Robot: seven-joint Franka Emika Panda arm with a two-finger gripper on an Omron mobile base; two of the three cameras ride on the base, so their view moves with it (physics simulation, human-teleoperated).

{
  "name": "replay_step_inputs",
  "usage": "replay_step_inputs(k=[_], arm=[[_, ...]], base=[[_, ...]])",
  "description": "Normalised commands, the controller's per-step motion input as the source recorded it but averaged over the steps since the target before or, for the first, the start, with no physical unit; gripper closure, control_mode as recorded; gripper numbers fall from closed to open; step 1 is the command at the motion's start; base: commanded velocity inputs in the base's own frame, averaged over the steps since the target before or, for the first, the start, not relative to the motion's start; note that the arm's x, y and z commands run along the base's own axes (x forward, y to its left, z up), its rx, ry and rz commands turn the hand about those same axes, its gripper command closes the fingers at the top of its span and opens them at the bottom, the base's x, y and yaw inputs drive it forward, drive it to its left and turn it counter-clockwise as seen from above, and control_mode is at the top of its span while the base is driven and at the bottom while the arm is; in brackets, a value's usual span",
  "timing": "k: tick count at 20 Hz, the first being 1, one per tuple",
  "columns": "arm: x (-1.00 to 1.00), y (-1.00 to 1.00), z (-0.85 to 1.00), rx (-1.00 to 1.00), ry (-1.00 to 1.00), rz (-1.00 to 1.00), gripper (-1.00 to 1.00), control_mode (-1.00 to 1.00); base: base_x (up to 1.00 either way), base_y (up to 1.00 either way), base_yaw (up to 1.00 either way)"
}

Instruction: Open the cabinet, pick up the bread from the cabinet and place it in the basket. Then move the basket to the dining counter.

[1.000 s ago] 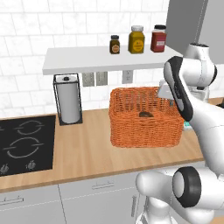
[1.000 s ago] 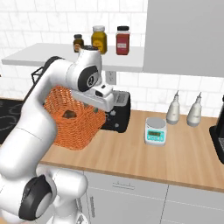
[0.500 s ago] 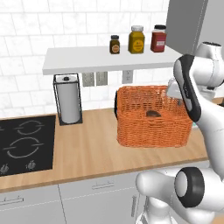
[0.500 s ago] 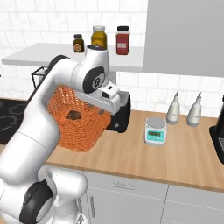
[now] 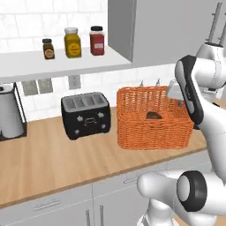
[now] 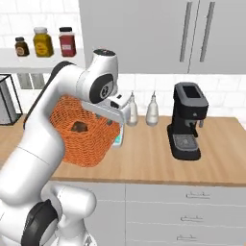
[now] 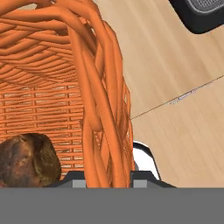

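Observation:
The orange wicker basket hangs just over the wood worktop, to the right of the toaster. The bread, a small dark brown lump, lies inside it on the bottom. My gripper is shut on the basket's right rim. From the other side the basket sits under my forearm with the bread inside and my gripper at its near edge. In the hand view the woven rim runs up between my fingers and the bread lies at lower left. The dining counter is out of view.
A black toaster and a paper towel holder stand left of the basket, with three jars on the shelf above. To the right are two bottles, a small scale and a black coffee machine. The grey wall cabinets are shut.
The whole picture has slid left: the base has driven right along the worktop. The stove has left the view and the coffee machine has come in. The basket stays in my grip.

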Motion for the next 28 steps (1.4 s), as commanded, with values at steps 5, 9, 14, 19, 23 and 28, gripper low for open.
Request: replay_step_inputs(k=[5,9,14,19,23,28], arm=[[0.00,0.00,0.00,0.00,0.00,0.00,1.00,1.00],[0.00,0.00,0.00,0.00,0.00,0.00,1.00,1.00],[0.00,0.00,0.00,0.00,0.00,0.00,1.00,1.00],[0.00,0.00,0.00,0.00,0.00,0.00,1.00,1.00],[0.00,0.00,0.00,0.00,0.00,0.00,1.00,1.00],[0.00,0.00,0.00,0.00,0.00,0.00,1.00,1.00]], base=[[0.00,-0.20,-0.89],[0.00,-0.01,-0.99],[0.00,0.00,-1.00],[0.00,0.00,-1.00],[0.00,0.00,-1.00],[0.00,0.00,-0.99]])
